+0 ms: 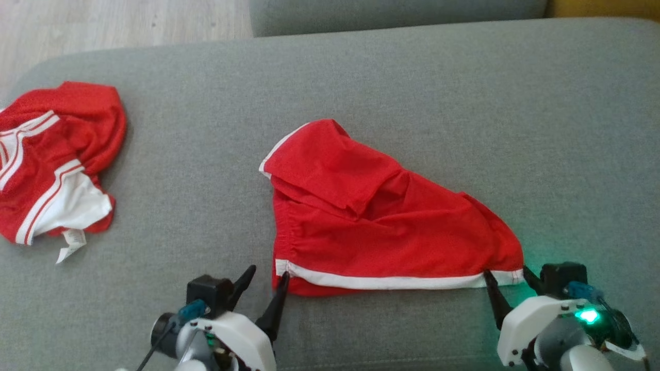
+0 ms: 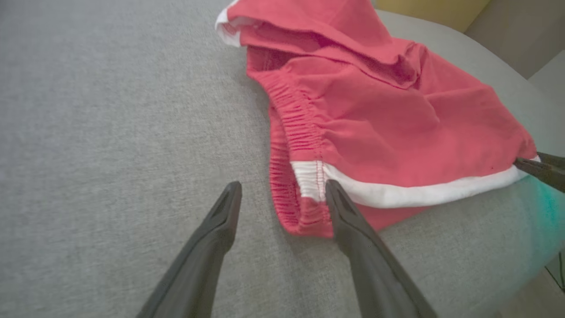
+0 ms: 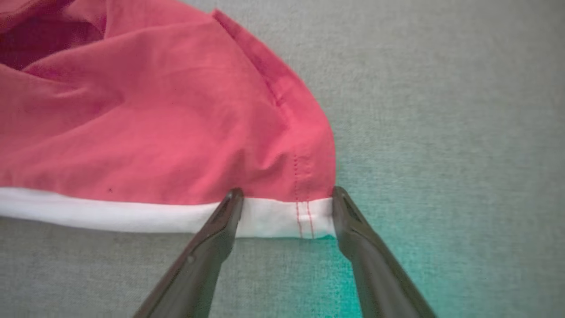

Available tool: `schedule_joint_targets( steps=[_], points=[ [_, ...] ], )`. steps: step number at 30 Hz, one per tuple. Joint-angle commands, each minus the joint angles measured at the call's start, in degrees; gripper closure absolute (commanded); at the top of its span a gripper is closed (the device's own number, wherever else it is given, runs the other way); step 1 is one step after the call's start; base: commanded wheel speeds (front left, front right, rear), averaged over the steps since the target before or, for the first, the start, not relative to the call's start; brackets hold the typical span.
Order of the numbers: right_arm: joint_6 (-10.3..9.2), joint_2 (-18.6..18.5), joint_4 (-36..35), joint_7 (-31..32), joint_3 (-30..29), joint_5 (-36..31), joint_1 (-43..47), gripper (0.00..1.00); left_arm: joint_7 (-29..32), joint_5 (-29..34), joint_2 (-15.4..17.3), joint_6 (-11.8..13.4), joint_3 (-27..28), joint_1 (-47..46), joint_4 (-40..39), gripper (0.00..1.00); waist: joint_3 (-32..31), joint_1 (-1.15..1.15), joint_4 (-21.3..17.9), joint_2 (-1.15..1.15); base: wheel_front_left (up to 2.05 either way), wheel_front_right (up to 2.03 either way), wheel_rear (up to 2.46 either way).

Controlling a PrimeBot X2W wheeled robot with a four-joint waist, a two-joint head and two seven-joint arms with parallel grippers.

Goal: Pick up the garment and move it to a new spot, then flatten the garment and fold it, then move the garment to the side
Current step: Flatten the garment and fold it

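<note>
The red shorts (image 1: 381, 216) lie crumpled in the middle of the grey sofa (image 1: 412, 77). The left end effector (image 1: 268, 272) and right end effector (image 1: 506, 271) are wide open at the white hem's (image 1: 392, 281) near corners, holding nothing. They might pinch only one layer, so the shorts bunch up. The folded-over flap (image 1: 330, 165) hides what is under it.

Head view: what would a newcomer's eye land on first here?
The red shorts lying rumpled mid-cushion on the grey sofa, white trim toward the robot. The left gripper and right gripper stand open at that trim's two ends, and a second red-and-white garment lies crumpled at far left.
</note>
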Motion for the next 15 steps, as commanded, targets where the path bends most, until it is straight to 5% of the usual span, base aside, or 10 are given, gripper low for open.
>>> schedule_joint_targets(
  steps=[1,15],
  points=[
    [-0.04,-0.9,-1.9,0.5,1.4,0.2,-1.8,0.00,0.4,-0.6,-0.1,-0.1,1.3,-2.6,-1.6,0.00,0.7,0.00,0.0,0.00,0.00,0.00,0.00],
    [-0.04,-1.0,-4.5,4.6,0.2,-0.8,-0.2,0.00,2.8,-2.0,0.8,0.2,1.1,-3.2,-1.5,0.00,2.0,0.00,-0.4,0.00,0.00,0.00,0.00]
  ],
)
